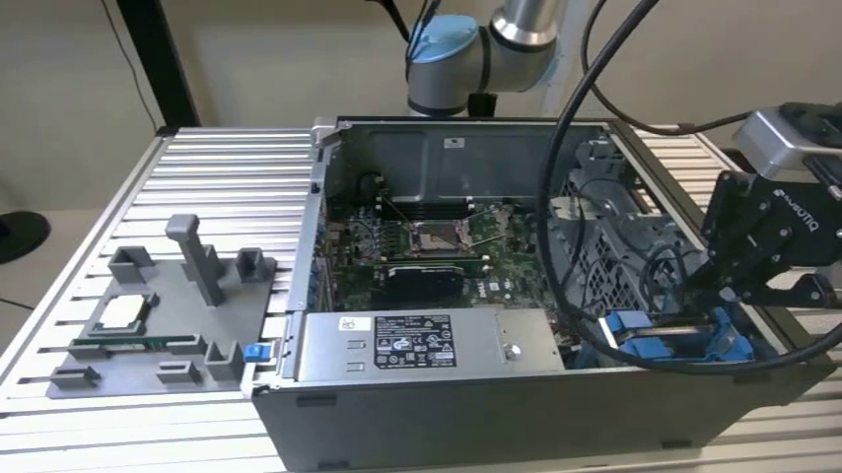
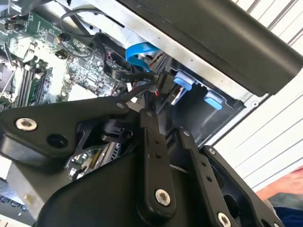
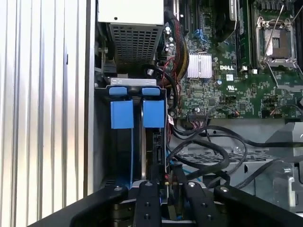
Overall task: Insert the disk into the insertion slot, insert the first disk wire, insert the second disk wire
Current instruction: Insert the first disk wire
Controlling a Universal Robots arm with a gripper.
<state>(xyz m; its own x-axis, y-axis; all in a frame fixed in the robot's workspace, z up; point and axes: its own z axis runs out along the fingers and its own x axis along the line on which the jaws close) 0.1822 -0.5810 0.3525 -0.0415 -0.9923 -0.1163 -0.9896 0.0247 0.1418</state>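
Just under the hand [image 1: 711, 294], blue-railed insertion slot [image 1: 665, 340]

The exterior view stands off the arm, raised, and looks down at a slant into the open computer case [image 1: 448, 158]. It is far enough back to take in the ribbed table [image 1: 224, 168] at the case's nine o'clock and the gripper [image 1: 721, 296] at its three o'clock. The first wrist view looks almost straight down past the gripper, close over the insertion slot [image 3: 120, 156] and the motherboard [image 3: 222, 94]. The second wrist view sits nearer still, tilted, behind the gripper's black body. All three views share the slot's blue tabs [image 2: 182, 81] and the motherboard.
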